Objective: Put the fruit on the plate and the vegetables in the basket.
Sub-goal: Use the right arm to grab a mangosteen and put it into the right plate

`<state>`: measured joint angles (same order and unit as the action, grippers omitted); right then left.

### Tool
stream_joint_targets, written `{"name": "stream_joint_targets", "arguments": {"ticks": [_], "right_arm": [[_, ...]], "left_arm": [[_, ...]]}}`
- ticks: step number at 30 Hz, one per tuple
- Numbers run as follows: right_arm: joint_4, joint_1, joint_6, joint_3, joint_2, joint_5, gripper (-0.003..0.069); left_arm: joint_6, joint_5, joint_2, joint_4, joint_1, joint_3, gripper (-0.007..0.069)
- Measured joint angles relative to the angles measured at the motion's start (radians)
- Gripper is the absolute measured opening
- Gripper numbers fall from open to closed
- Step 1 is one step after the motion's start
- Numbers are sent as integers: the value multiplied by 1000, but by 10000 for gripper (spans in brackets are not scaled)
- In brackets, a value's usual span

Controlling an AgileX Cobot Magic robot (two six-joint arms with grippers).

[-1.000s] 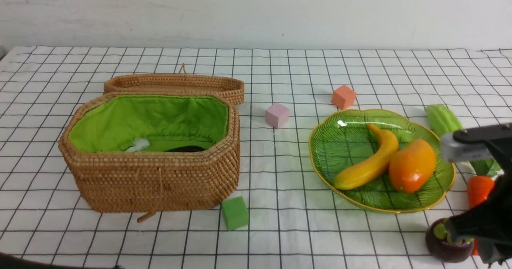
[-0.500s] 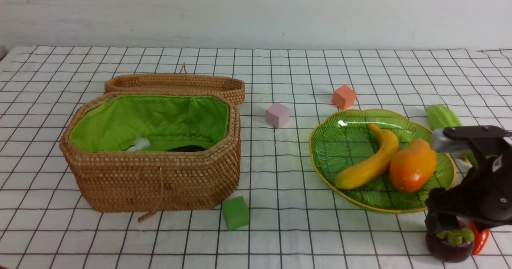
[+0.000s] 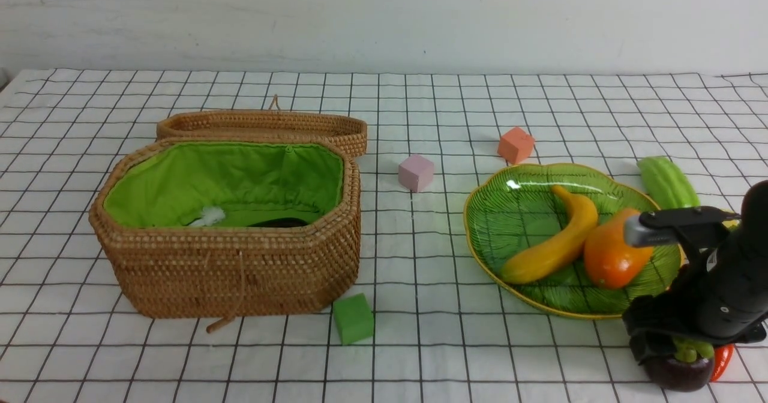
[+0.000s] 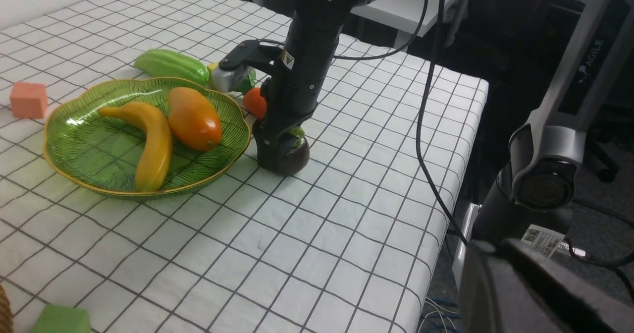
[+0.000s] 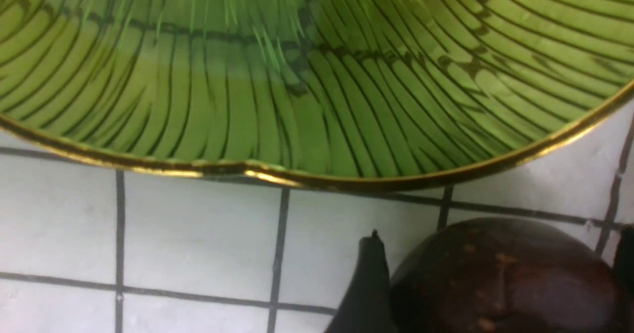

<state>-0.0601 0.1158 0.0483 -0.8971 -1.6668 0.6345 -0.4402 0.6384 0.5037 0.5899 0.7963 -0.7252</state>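
Observation:
The green leaf-shaped plate [image 3: 498, 223] holds the yellow banana [image 3: 558, 241] and the orange mango [image 3: 609, 256]. In front of it the dark purple mangosteen [image 3: 678, 372] sits on the cloth. My right gripper [image 3: 675, 349] is down over it, open, with a finger on either side of the mangosteen [image 5: 500, 283]. The orange carrot [image 3: 723, 360] lies mostly hidden behind the arm, and the light green gourd [image 3: 666, 181] lies behind the plate. The wicker basket [image 3: 228, 271] stands open at the left, with something dark, perhaps the eggplant [image 3: 282, 223], inside. My left gripper [image 4: 500, 273] is shut, off the table's side.
The basket's lid [image 3: 264, 126] lies folded back behind it. A pink cube [image 3: 415, 173], an orange cube [image 3: 515, 145] and a green cube [image 3: 353, 318] sit on the checked cloth. The table's right edge [image 4: 460, 149] runs well beyond the mangosteen.
My right arm has moved left and down from the frame's edge onto the mangosteen. Its jaws have opened wide around the fruit, which has stayed on the cloth.

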Motion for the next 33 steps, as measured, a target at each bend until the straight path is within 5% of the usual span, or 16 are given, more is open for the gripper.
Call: {"name": "stream_joint_targets", "arguments": {"ticks": [13, 20, 28, 33], "right_arm": [[-14, 0, 0, -7, -1, 19, 575], [-157, 4, 6, -89, 92, 173, 574], [-452, 93, 246, -287, 12, -244, 574], [-482, 108, 347, -321, -129, -377, 574]], "left_arm": [[0, 3, 0, 0, 0, 0, -13], [0, 0, 0, -3, 0, 0, -13], [75, -171, 0, -97, 0, 0, -13], [129, -235, 0, -167, 0, 0, -13]]}}
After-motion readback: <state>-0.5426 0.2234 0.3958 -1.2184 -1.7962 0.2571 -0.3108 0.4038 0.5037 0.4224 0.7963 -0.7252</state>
